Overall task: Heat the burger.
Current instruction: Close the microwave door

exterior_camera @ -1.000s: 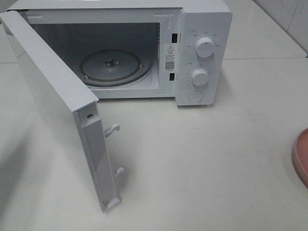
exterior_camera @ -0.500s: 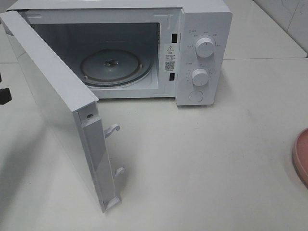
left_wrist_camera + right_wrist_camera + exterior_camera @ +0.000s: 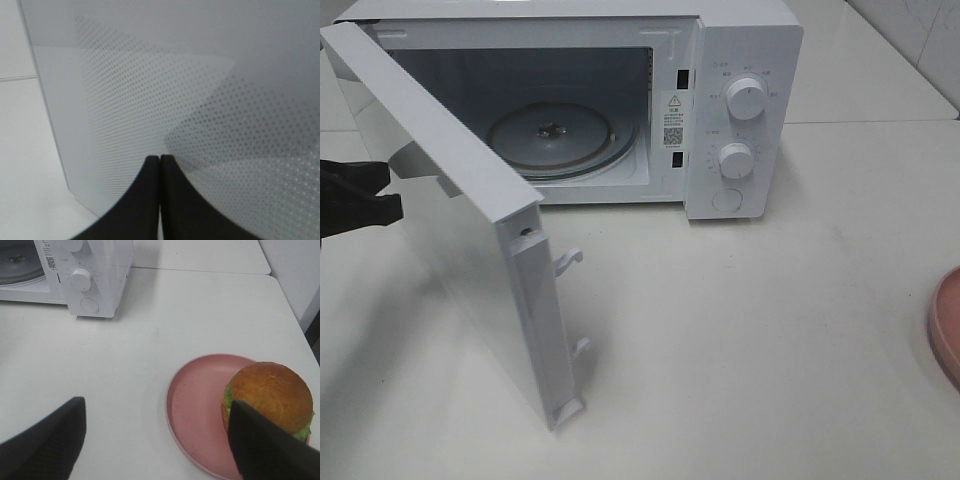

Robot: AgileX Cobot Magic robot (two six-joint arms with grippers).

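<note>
Door (image 3: 450, 250) swung inward, left tool (image 3: 370, 195) arrived

You've got the burger (image 3: 270, 395) upright on the far-right part of a pink plate (image 3: 192, 410), glossy golden-brown domed bun up, green lettuce showing at the rim; it lies on the table, well apart from the microwave (image 3: 95, 275)

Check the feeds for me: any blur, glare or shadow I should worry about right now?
Left wrist view: the shut black left gripper fills the foreground, soft-edged; the white dotted microwave door carries pale reflections. Right wrist view: the black right gripper fingers are blurred; the golden-brown bun burger is sharp. Exterior high view: even light, faint shadows.
</note>
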